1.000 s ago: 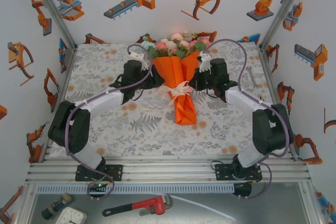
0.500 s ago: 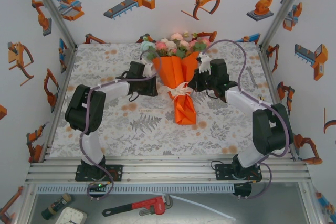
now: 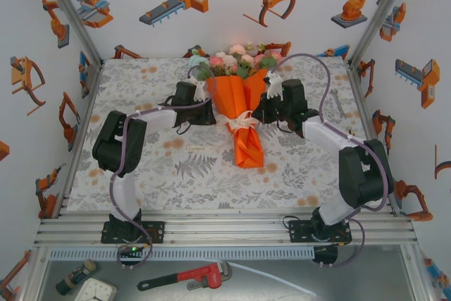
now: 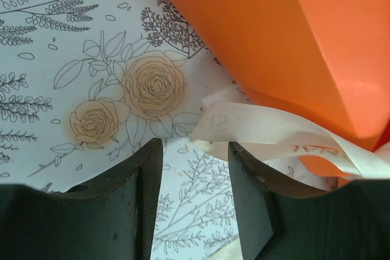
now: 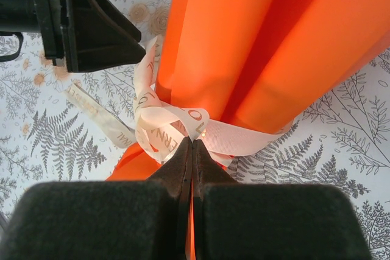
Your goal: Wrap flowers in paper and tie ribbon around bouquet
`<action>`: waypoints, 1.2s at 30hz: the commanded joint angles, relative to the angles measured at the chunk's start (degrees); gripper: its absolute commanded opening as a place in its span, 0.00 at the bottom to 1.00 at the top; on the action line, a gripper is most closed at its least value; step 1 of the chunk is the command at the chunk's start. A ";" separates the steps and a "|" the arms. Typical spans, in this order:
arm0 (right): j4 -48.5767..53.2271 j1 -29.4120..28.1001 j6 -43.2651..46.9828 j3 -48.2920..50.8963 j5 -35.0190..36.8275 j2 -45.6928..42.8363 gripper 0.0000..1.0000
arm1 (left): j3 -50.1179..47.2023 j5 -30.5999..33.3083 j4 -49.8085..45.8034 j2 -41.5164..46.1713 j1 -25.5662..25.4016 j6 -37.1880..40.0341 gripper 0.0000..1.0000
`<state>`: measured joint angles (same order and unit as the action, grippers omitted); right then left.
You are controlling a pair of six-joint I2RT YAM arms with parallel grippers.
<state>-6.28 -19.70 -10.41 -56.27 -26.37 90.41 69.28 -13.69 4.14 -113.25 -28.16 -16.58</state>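
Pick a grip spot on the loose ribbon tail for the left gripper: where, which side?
Grip the ribbon at its free end, which sticks out over the cloth beside the paper. Come from the left arm's side, low: the open left gripper faces it, and nothing crowds that end.

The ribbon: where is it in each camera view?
Top external: ribbon at centre, around the orange paper.
Left wrist: ribbon right of centre, below the paper.
Right wrist: ribbon lower centre, knotted around the paper.
Shared landmark: the orange paper.

White robot-print walls (image 3: 232,33) enclose a floral-cloth table (image 3: 134,82).
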 commanded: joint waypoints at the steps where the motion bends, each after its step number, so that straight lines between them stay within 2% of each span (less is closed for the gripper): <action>1: -0.04 -0.25 0.70 -1.25 -1.14 -1.20 0.00 | 2.75 3.46 -2.88 -2.34 -1.75 2.47 0.46; 4: 0.04 -0.25 0.62 -1.08 -1.23 -1.29 0.00 | 3.45 9.46 -4.15 -3.15 -3.29 4.73 0.50; 6: -0.04 -0.25 0.60 -0.88 -1.31 -1.38 0.00 | 3.58 10.61 -3.22 -3.62 -3.67 5.30 0.51; 10: 0.11 -0.25 0.65 -1.10 -1.40 -1.16 0.00 | 4.55 5.25 -1.07 -5.31 -4.40 7.20 0.49; 13: 0.13 -0.25 0.65 -0.99 -1.32 -1.37 0.00 | 5.19 3.86 -1.00 -6.23 -5.51 8.82 0.43; 19: -0.09 -0.25 0.49 -0.57 -1.32 -1.29 0.00 | 5.17 6.36 -1.00 -7.57 -5.94 7.82 0.29; 20: -0.14 -0.27 0.41 -0.45 -1.32 -1.40 0.00 | 5.15 6.86 -1.09 -7.52 -5.92 7.61 0.26; 22: -0.13 -0.25 0.43 -0.41 -0.53 -1.53 0.00 | 5.08 7.79 -1.36 -7.05 -5.82 7.22 0.14; 24: -0.13 -0.25 -0.14 -0.12 2.20 -1.97 0.00 | 5.09 9.34 -2.68 -6.10 -5.55 6.45 0.00; 29: 2.01 -0.07 -1.52 -0.17 14.48 -2.39 0.00 | 0.18 13.68 -3.60 0.90 -3.14 3.18 0.00; 36: 3.45 0.06 -1.37 -0.42 23.67 -1.40 0.00 | -6.70 17.32 -7.47 9.93 -0.15 -0.78 0.00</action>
<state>-3.60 -19.70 -11.40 -56.25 -9.54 89.80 64.07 0.45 0.62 -107.20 -28.80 -14.85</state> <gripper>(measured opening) 0.006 0.008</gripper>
